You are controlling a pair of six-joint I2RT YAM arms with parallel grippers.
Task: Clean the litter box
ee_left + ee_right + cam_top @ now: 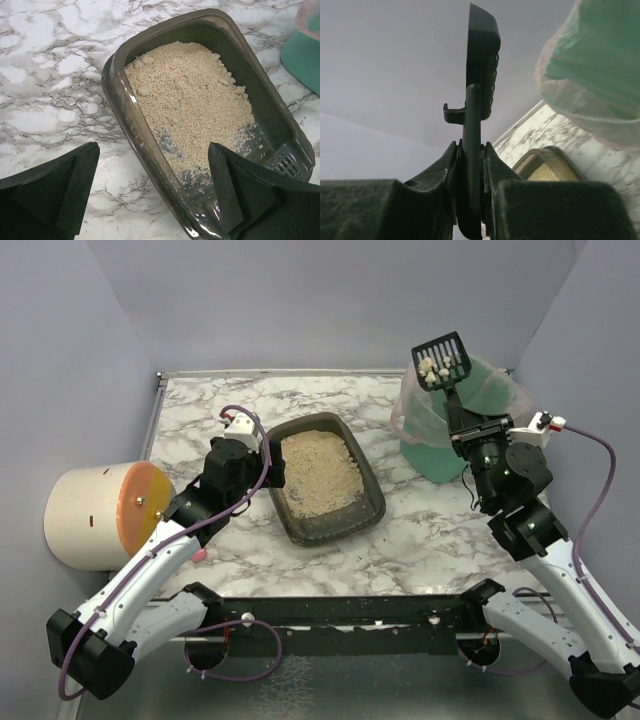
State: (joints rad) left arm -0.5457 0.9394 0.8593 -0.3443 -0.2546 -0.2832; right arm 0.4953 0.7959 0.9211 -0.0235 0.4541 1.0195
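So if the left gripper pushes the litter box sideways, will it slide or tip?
Likely slides rather than tips: the litter box is shallow and wide, flat on the smooth table. Its thin rim may flex a little. The litter adds some weight, probably.

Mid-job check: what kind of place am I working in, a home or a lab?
Most likely a lab test cell, not a home: plain walls enclose a marble-patterned tabletop, with the left arm and right arm bolted at its near edge.
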